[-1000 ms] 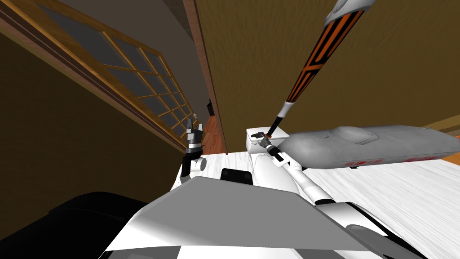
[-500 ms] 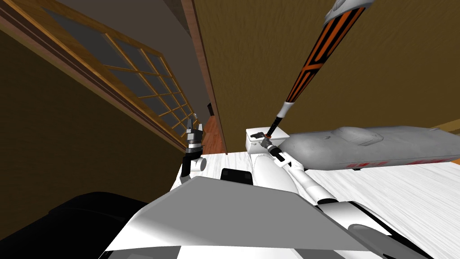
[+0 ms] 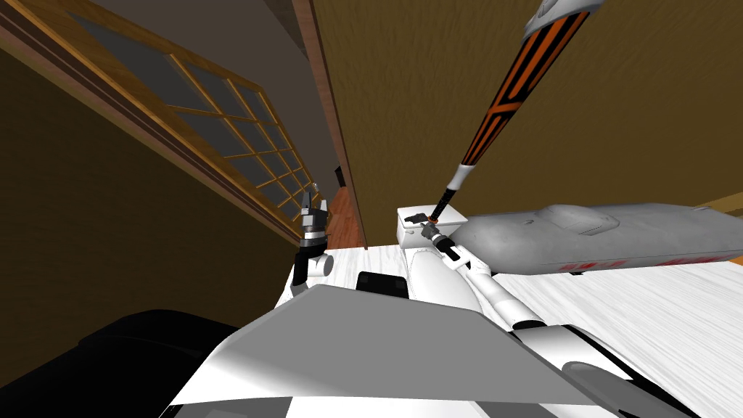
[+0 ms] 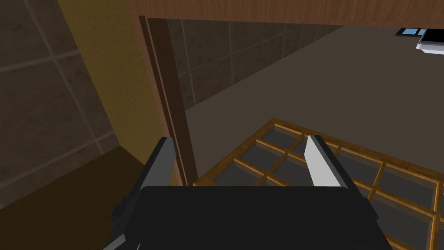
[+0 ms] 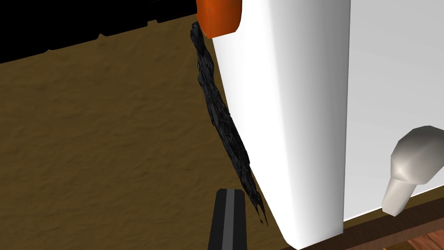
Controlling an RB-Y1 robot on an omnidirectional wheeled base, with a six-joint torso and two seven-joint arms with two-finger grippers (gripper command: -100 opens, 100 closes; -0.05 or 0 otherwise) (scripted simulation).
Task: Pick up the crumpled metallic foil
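The right arm point(image 3: 479, 279) reaches forward over the white bench point(image 3: 653, 312) to a white box point(image 3: 435, 226) that stands at its far edge, against the brown wall. The crumpled foil point(image 3: 415, 216), drawn dark, almost black, lies on top of that box. In the right wrist view it shows edge-on as a thin ragged strip point(image 5: 221, 117) running along the box's rounded white side point(image 5: 282, 108). One finger point(image 5: 230, 217) of the right jaws rises just beside the strip's near end; I cannot tell whether it touches, nor how wide these jaws stand. At the strip's far end sits the orange knob point(image 5: 218, 15) of a black and orange bat point(image 3: 501, 109) that leans up the wall. A long grey body point(image 3: 595, 236) lies on the bench beside the box. The left arm point(image 3: 312, 243) is raised at the robot's left, its jaws wide and empty, fingers point(image 4: 318, 160) well apart.
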